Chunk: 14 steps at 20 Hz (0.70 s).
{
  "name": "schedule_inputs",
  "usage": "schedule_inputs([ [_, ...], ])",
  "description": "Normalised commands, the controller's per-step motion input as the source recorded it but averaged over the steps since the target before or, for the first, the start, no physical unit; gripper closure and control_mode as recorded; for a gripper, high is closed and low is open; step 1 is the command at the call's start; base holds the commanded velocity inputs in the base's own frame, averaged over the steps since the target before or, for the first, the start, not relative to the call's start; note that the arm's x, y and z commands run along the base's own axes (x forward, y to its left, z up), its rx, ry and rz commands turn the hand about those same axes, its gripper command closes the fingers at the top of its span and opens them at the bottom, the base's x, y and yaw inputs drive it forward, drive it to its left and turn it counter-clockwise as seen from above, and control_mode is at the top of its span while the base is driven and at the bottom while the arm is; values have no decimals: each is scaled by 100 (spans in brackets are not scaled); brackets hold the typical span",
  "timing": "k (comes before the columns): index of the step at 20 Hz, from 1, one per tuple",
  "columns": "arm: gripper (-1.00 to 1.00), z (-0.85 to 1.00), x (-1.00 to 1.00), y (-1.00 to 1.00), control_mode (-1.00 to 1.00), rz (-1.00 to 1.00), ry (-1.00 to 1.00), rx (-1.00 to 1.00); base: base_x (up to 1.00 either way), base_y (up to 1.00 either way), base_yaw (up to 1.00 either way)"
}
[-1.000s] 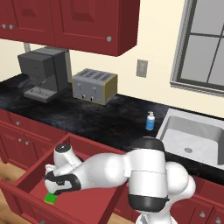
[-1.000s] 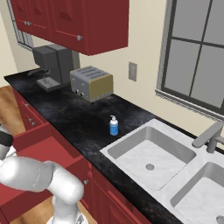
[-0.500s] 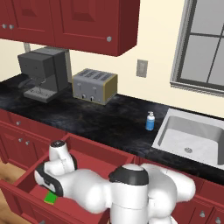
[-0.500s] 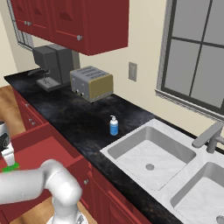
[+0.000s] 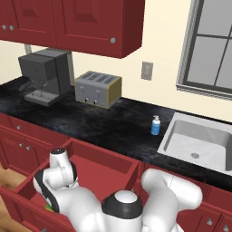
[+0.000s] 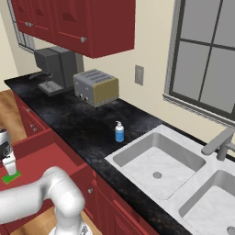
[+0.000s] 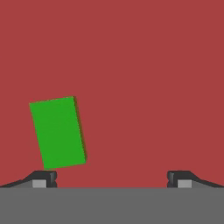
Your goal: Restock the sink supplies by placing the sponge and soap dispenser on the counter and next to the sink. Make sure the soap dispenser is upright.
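Note:
The green sponge [image 7: 57, 132] lies flat on the red floor of the open drawer [image 5: 106, 166], also seen as a green patch under the hand [image 6: 10, 177]. My gripper [image 7: 112, 180] hangs open just above the drawer floor [image 6: 9, 170]. The sponge lies off to the left, its near end by the left fingertip [image 7: 43, 178], and nothing is held. The blue soap dispenser [image 5: 155, 125] stands upright on the black counter [image 5: 108, 124], just left of the grey sink [image 5: 181, 136]. It shows again from the other side [image 6: 119, 132], beside the sink's rim [image 6: 120, 155].
A toaster [image 5: 98, 89] and a dark coffee machine [image 5: 45, 76] stand at the back of the counter. Red wall cabinets [image 5: 77, 25] hang above. A tap [image 6: 219, 143] rises between the two basins. My arm's elbow [image 5: 124, 206] bulks over the drawer front.
The arm has folded lower and further left over the drawer, and the hand has come into the right base view beside the sponge. Sponge and soap dispenser have not moved.

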Motion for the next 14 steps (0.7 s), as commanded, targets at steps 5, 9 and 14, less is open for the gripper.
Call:
schedule_inputs([
  [5, -100, -34, 0, 1, -100, 0, -4, 6, 0, 0, 0],
  [9, -100, -23, 0, 4, -100, 0, 0, 8, 0, 0, 0],
  [14, -100, -13, 0, 15, -100, 0, 0, 3, 0, 0, 0],
])
